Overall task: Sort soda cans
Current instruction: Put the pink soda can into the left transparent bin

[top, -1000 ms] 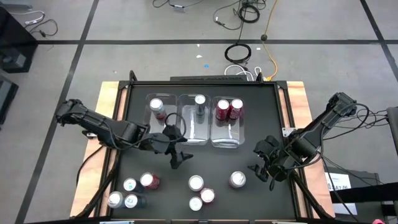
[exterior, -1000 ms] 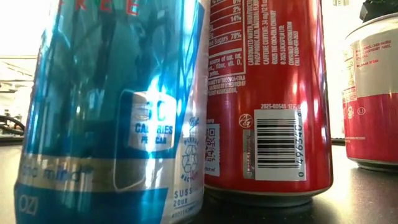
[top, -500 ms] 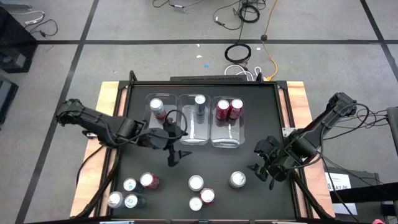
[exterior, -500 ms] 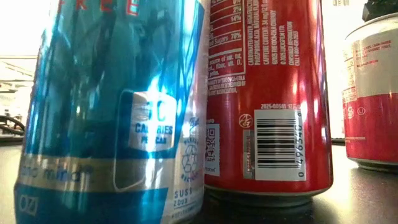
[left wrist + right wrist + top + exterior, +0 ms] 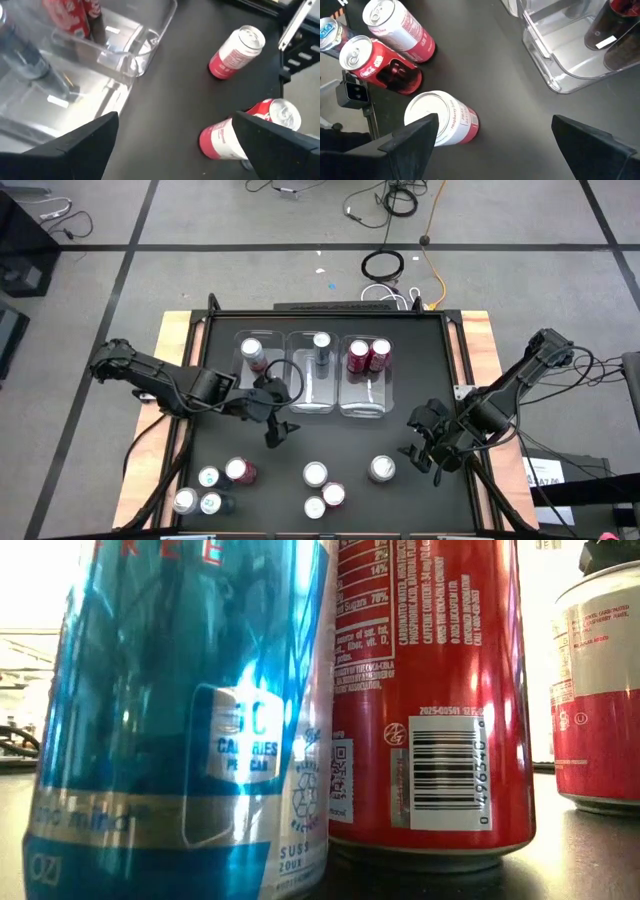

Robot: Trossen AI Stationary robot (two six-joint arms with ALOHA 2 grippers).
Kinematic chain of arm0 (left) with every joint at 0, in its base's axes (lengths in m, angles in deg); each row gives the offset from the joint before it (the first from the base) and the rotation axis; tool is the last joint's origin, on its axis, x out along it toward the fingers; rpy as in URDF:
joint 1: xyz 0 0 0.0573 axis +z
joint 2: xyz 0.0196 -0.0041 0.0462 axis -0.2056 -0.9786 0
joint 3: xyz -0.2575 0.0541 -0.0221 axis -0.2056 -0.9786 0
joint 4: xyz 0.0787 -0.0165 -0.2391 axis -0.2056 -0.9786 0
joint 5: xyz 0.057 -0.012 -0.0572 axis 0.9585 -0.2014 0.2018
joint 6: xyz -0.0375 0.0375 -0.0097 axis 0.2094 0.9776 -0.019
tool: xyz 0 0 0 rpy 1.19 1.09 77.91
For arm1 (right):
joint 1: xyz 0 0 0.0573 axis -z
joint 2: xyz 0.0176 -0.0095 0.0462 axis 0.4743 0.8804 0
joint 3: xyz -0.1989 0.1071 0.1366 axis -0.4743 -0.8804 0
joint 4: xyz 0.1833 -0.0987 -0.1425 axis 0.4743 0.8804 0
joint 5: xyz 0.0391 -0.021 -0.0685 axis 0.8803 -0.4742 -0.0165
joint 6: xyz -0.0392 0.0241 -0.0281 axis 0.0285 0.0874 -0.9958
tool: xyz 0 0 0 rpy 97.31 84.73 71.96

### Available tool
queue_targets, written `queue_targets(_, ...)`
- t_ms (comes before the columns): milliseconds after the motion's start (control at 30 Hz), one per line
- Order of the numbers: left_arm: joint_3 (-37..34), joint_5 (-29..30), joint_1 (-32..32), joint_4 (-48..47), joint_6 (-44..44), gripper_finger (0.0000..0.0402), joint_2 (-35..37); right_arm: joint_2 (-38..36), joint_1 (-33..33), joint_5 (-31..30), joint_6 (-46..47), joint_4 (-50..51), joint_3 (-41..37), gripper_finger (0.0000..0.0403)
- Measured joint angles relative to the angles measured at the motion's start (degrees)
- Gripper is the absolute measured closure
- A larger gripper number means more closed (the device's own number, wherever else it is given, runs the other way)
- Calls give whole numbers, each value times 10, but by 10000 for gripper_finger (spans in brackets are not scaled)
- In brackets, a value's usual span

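The left tool (image 5: 273, 420), fingers spread wide and holding nothing, hovers over the black tabletop (image 5: 410, 380) just in front of the row of three clear bins (image 5: 314, 376), its arm stretched in low from the tabletop's left edge. The right tool (image 5: 421, 442), also spread and empty, hangs off the bins' right front corner, just beside a pink-and-white can (image 5: 381, 469).

Sorting looks partly done. Four soda cans stand in the bins: one in the left bin (image 5: 252, 352), one in the middle (image 5: 321, 345), two red in the right (image 5: 367, 356). About eight cans remain in front of the bins: four in a left group (image 5: 210, 488), three centrally (image 5: 321, 488), and the pink-and-white one.
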Motion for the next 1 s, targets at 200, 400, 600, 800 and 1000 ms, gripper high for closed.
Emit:
queue_targets(200,0,-7,-1,-46,-151,2,0,0,0,0,0,0,0,21)
queue_targets(400,0,30,-23,-45,-268,2,-1,0,0,0,-7,0,0,21)
queue_targets(600,0,63,-61,-16,-414,2,-57,0,0,0,-24,2,0,21)
queue_targets(800,54,62,-94,16,-532,2,-164,0,0,39,-45,6,0,21)
queue_targets(1000,221,62,-99,-90,-574,2,-273,0,0,62,-95,7,0,21)
